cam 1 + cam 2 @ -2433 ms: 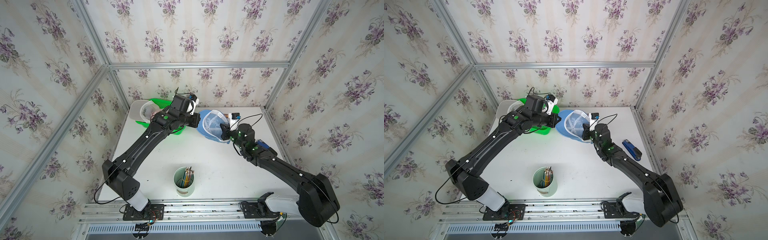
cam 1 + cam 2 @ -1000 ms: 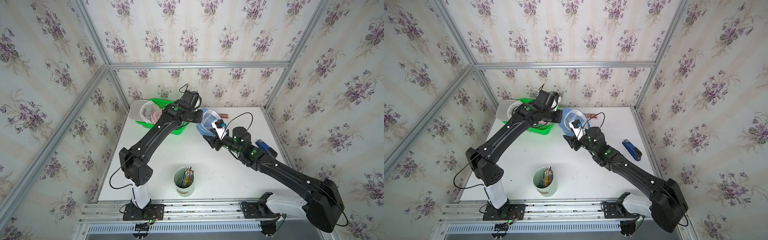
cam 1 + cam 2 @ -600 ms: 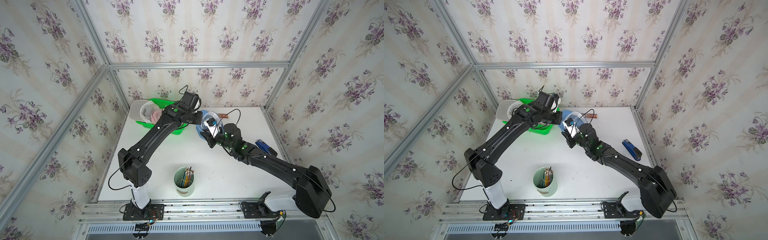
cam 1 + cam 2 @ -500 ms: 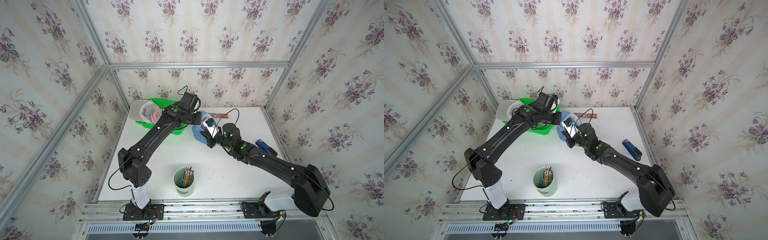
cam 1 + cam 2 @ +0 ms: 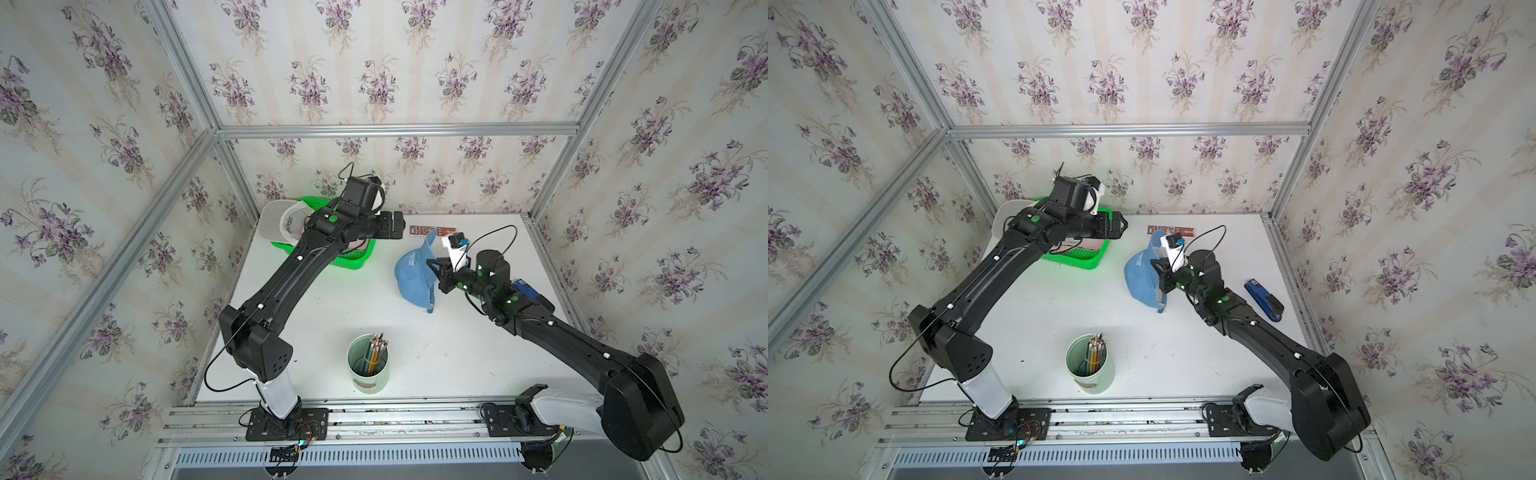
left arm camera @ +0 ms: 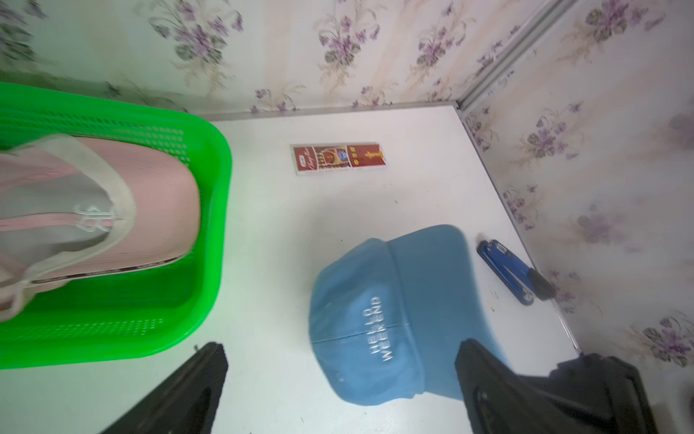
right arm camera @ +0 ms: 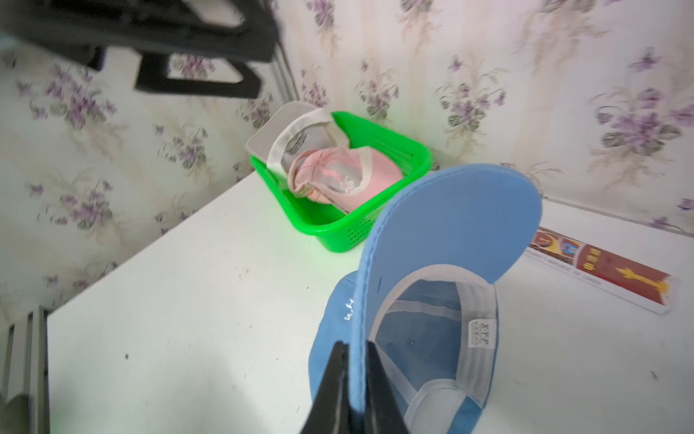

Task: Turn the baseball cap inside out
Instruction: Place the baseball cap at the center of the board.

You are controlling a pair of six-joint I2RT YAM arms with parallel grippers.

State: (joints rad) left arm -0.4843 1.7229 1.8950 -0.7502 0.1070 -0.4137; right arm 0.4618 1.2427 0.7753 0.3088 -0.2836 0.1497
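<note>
In both top views a white table (image 5: 332,324) carries a green basket (image 5: 353,261) in the back left corner with a white cap (image 5: 272,220) leaning over its rim. There is also a cup of pencils (image 5: 368,368) near the front edge, a red-brown packet (image 5: 432,230) by the back wall and a blue stapler (image 5: 1263,300) near the right edge. The blue cap (image 5: 411,276) is held up between basket and stapler, crown off the table, brim tilted up toward the back wall. The left arm reaches over the basket and hides much of it. The left gripper (image 5: 399,225) hangs between basket and packet, touching nothing, and the right gripper (image 5: 433,272) meets the cap's right side. In the left wrist view the jaws stand wide apart with nothing between them. Beyond them the cap's crown reads "HELLO WEEKEND" in white stitching on its outer face, and a pink cap (image 6: 112,210) lies in the basket. The packet's print is too blurred to read. In the right wrist view the jaws are pressed together on the brim's outer edge, away from where it joins the crown. The cap's inside shows white seam tape and a tag lettered "X.Y.P"; the smaller lines beneath cannot be read.
</note>
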